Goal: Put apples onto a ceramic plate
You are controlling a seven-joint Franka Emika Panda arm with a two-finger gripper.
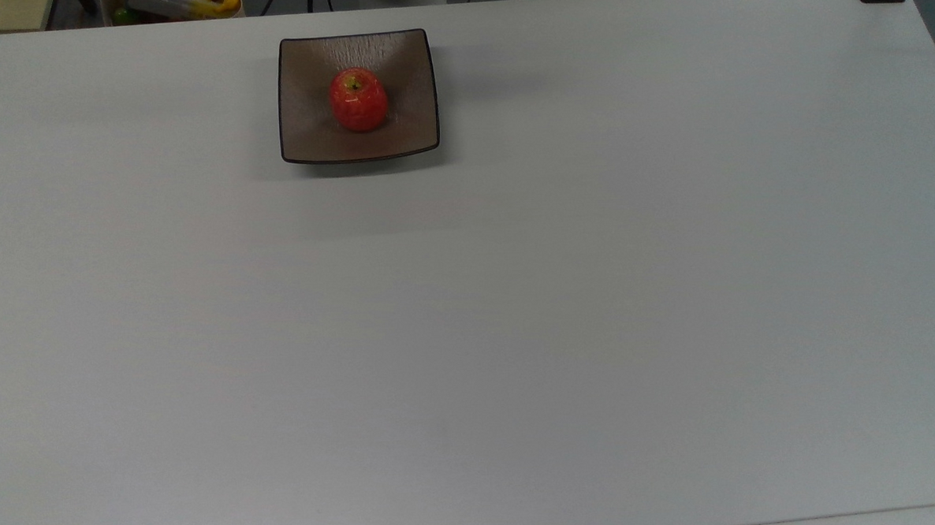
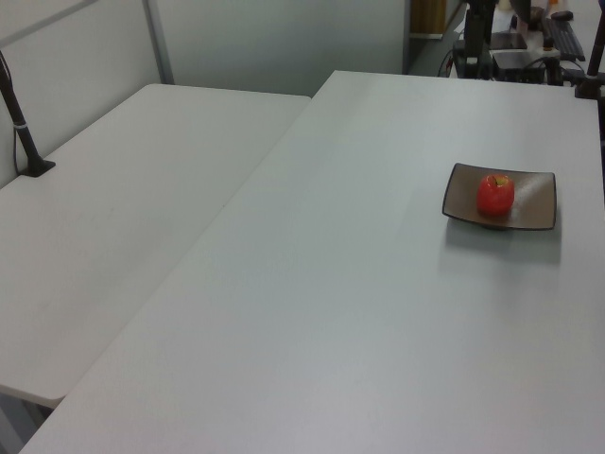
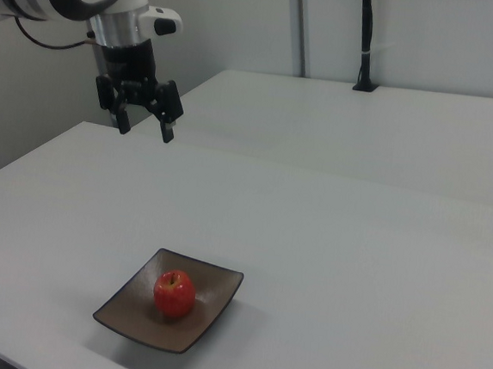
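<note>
Red apple (image 1: 358,99) on ceramic plate (image 1: 304,135) | end effector (image 3: 144,129) raised high, pointing down, fingers spread, empty

I work over a broad white table (image 1: 517,308) under soft, even light, and a second white table (image 2: 123,218) butts against it on the left view's left. Pale grey partition walls (image 2: 274,43) stand behind, with a metal post (image 2: 156,40) between panels. A black pole (image 3: 364,39) rises from a clamp at the far table's edge.
</note>
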